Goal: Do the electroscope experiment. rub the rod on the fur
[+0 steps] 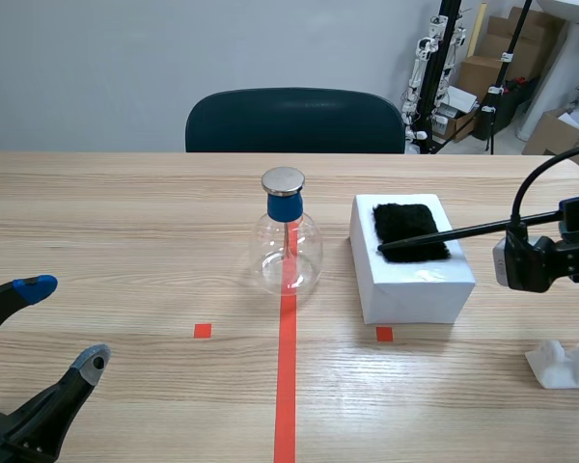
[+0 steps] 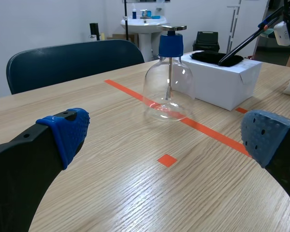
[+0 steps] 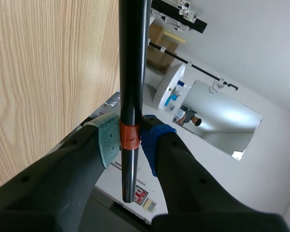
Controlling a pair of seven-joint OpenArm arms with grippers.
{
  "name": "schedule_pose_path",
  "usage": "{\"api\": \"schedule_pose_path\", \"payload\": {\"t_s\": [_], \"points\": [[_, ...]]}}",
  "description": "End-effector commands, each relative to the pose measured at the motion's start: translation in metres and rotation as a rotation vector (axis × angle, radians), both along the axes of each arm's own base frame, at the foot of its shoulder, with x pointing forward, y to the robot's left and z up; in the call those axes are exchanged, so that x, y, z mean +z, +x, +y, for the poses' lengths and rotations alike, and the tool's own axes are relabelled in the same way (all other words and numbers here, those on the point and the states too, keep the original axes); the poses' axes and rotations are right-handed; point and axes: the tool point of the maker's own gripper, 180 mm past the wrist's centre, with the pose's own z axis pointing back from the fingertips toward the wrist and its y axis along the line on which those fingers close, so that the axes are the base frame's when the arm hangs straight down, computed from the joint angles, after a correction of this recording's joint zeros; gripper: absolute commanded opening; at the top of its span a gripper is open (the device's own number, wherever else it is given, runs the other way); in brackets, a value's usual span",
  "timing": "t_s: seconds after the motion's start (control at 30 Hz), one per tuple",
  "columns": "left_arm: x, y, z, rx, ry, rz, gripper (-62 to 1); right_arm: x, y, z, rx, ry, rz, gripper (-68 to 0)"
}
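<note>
Plainly the rod [image 1: 463, 231] slants down so its tip lies on the fur [image 1: 410, 231], raised on the white box [image 1: 415, 285] for easy stroking; the right gripper [image 3: 130, 140] clamps its taped end, the electroscope [image 1: 288, 241] stands just beside, and the left gripper [image 1: 66, 323] rests spread wide, well apart

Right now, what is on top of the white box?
A black fur patch lies on the white box, and the tip of the black rod, held by the right gripper, rests on it. The box top under the fur is covered.
</note>
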Motion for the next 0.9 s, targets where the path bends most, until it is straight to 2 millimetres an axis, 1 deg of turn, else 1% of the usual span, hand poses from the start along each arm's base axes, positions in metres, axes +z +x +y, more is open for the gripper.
{"api": "schedule_pose_path", "payload": {"t_s": [0.0,0.13,0.2,0.27,0.43,0.5,0.57,0.67,0.73,0.8,0.87], "points": [[0.007,0.002,0.002,0.003,-0.014,-0.026,1.4,0.015,0.007,-0.013,-0.036,-0.041,-0.046,-57.3],[0.007,0.002,0.002,0.003,-0.014,-0.026,1.4,0.027,0.005,-0.04,-0.177,-0.097,-0.1,-57.3],[0.007,0.002,0.002,0.003,-0.014,-0.026,1.4,0.03,0.003,-0.046,-0.213,-0.11,-0.113,-57.3],[0.007,0.002,0.002,0.003,-0.014,-0.026,1.4,0.029,0.004,-0.044,-0.204,-0.106,-0.11,-57.3],[0.007,0.002,0.002,0.003,-0.014,-0.026,1.4,0.015,0.007,-0.012,-0.035,-0.028,-0.046,-57.3],[0.007,0.002,0.002,0.003,-0.014,-0.026,1.4,0.013,0.007,-0.008,-0.015,-0.019,-0.038,-57.3],[0.007,0.002,0.002,0.003,-0.014,-0.026,1.4,0.016,0.007,-0.014,-0.047,-0.034,-0.05,-57.3],[0.007,0.002,0.002,0.003,-0.014,-0.026,1.4,0.025,0.005,-0.037,-0.166,-0.08,-0.095,-57.3],[0.007,0.002,0.002,0.003,-0.014,-0.026,1.4,0.029,0.003,-0.047,-0.222,-0.097,-0.114,-57.3],[0.007,0.002,0.002,0.003,-0.014,-0.026,1.4,0.03,0.003,-0.048,-0.227,-0.097,-0.116,-57.3],[0.007,0.002,0.002,0.003,-0.014,-0.026,1.4,0.026,0.004,-0.04,-0.185,-0.077,-0.1,-57.3]]}}
